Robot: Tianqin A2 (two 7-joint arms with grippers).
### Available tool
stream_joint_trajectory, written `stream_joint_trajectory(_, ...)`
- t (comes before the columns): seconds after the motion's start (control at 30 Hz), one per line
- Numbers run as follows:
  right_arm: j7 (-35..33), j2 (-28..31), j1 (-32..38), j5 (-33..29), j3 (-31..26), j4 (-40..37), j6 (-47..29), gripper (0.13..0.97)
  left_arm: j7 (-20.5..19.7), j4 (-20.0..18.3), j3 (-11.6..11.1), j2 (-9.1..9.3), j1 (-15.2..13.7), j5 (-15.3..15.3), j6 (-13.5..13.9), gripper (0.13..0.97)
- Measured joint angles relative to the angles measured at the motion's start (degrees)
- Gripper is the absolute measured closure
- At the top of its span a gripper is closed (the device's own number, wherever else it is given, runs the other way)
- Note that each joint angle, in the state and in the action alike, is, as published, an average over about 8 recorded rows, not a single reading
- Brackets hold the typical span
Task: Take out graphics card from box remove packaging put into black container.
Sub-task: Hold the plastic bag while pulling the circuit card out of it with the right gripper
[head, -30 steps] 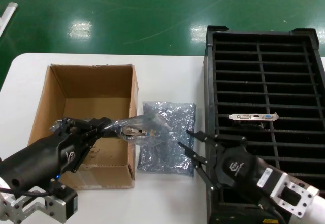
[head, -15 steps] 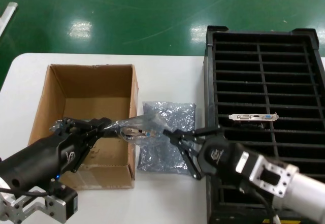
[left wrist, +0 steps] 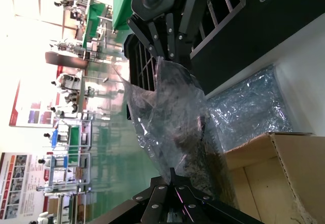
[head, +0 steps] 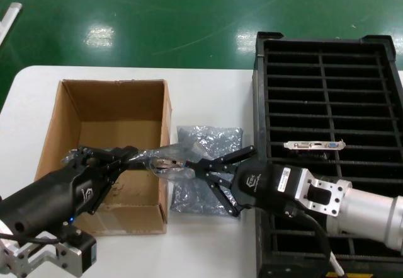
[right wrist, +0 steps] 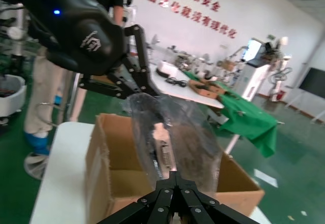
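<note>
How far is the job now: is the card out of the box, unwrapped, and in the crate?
Done: one graphics card sits in the black container, with an empty bag on the table. In hand: the left gripper holds a bagged card over the box edge; the right gripper is moving in, shut, at its free end. Left: unbagging it and slotting it.

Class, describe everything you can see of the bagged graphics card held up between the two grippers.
The graphics card sits inside crinkly, translucent silver-grey packaging, its bracket connector showing through. It hangs lengthwise in the air over the box wall nearest the flat second bag. The left gripper clamps one bag end; the right gripper, jaws shut, is at the other end.
</note>
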Motion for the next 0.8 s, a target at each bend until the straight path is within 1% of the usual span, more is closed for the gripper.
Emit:
stream_joint_trajectory(0.23, 0.7, -0.6, 4.8, -0.9, -2.6, -4.3, -4.7, 0.961, 0.0, 0.0, 0.0, 0.0, 0.0, 0.0, 0.0, 0.959)
stream_joint_trajectory(0.4, -0.2, -1.5, 7.9, -1.4, -3.8, -7.2, -7.5, 0.961, 0.0, 0.0, 0.0, 0.0, 0.0, 0.0, 0.0, 0.959)
stream_joint_trajectory(0.77, -3.0, -3.6, 11.3, -1.3, -4.3, -11.4, -9.9, 0.932, 0.0, 0.0, 0.0, 0.0, 0.0, 0.0, 0.0, 0.959)
stream_joint_trajectory(0.8, -3.1, -3.7, 11.5, -1.3, -4.3, -11.6, -10.1, 0.92, 0.0, 0.0, 0.0, 0.0, 0.0, 0.0, 0.0, 0.959)
